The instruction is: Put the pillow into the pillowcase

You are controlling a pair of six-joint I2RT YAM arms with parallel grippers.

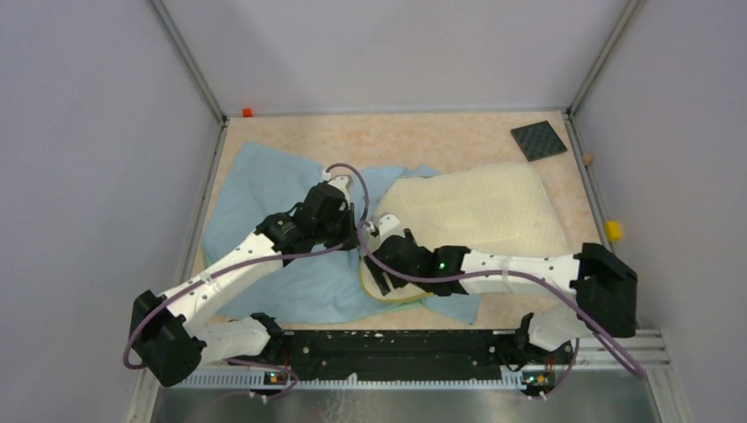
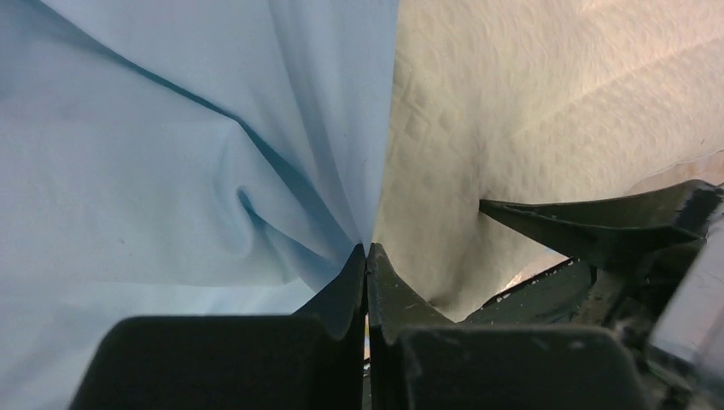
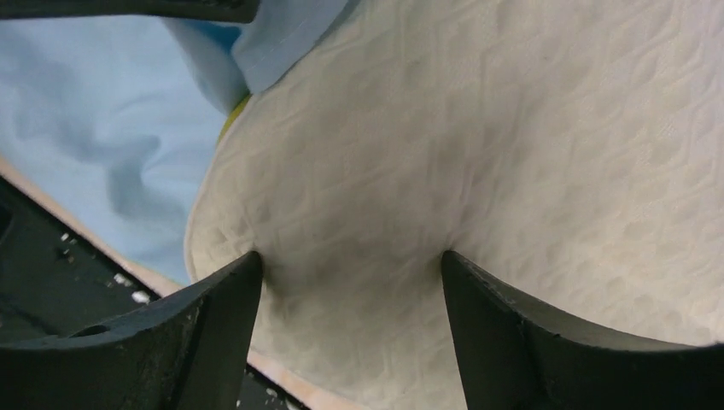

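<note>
The light-blue pillowcase lies spread over the left half of the table. Partly on top of it, to the right, rests the cream textured pillow. My left gripper is shut on an edge of the pillowcase, whose folds run into the tips right beside the pillow. My right gripper is open, both tips pressing into the pillow's near left corner. A bit of yellow band shows under the lifted pillowcase hem.
A black square mat lies at the back right corner. A small yellow object sits by the right wall and an orange one at the back left. Grey walls close three sides; a black rail runs along the near edge.
</note>
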